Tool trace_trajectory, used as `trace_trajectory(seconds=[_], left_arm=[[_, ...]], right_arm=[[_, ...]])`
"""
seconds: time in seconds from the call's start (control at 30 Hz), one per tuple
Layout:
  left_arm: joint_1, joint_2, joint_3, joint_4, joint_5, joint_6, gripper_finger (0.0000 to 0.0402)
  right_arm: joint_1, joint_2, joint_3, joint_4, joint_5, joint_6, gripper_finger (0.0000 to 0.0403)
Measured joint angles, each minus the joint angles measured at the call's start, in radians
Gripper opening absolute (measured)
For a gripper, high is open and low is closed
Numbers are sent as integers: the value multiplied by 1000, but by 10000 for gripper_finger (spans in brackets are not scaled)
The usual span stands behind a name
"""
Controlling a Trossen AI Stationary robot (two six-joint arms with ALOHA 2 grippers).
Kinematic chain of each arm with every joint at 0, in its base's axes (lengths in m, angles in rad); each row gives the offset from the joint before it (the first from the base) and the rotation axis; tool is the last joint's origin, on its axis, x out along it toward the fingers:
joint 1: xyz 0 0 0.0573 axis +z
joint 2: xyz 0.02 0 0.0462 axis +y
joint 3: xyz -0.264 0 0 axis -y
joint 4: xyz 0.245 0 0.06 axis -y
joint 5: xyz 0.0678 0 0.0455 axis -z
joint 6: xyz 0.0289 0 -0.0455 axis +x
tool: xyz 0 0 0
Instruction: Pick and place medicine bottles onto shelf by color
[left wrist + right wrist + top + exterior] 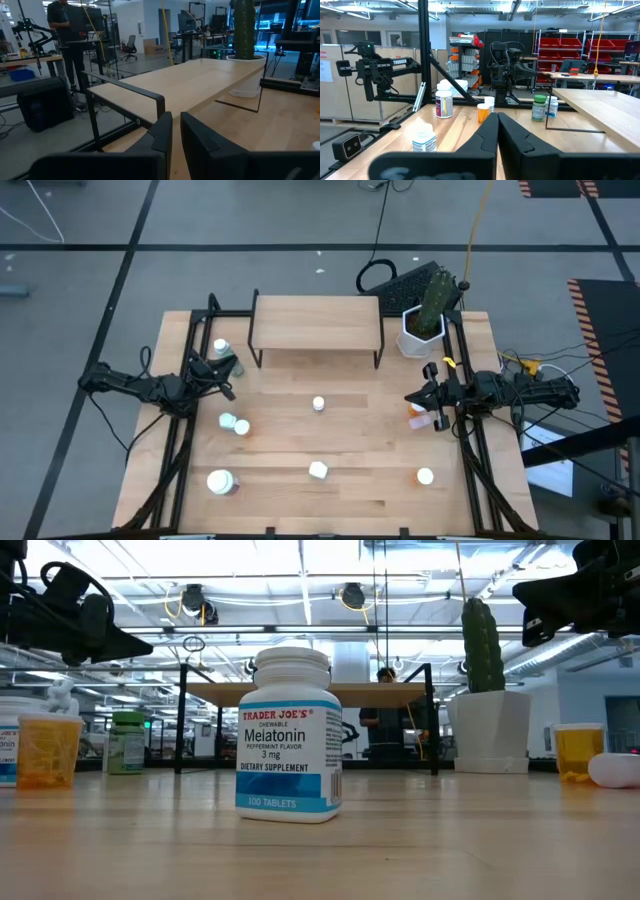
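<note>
At mid-left of the high view, your left pincer (226, 376) sits slightly open and empty; at mid-right, your right pincer (422, 397) is closed and empty, with the shelf (315, 320) bare.

The cactus (245, 30) and person (62, 15) are cut off above.

"TRADER JOE'S Melatonin 3 mg, 100 TABLETS" on bottle (289, 735); "TROSSEN" on far arm (395, 62)

Shelf (316, 315) at table (360, 485) rear centre, nothing on it; plant pot (421, 330) just right of it. Bottles (318, 404) scattered in front: two by left rear corner, pair mid-left, three along front edge, two right.
</note>
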Motion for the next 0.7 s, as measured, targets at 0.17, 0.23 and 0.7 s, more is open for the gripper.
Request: trace_trajectory(seconds=[0.17, 0.23, 0.7], left_arm=[[0, 0, 0, 0, 0, 0, 42], [0, 0, 0, 0, 0, 0, 42], [0, 0, 0, 1, 0, -18, 42]], right_arm=[[0, 0, 0, 0, 0, 0, 0], [0, 0, 0, 0, 0, 0, 0], [0, 0, 0, 59, 0, 0, 0]])
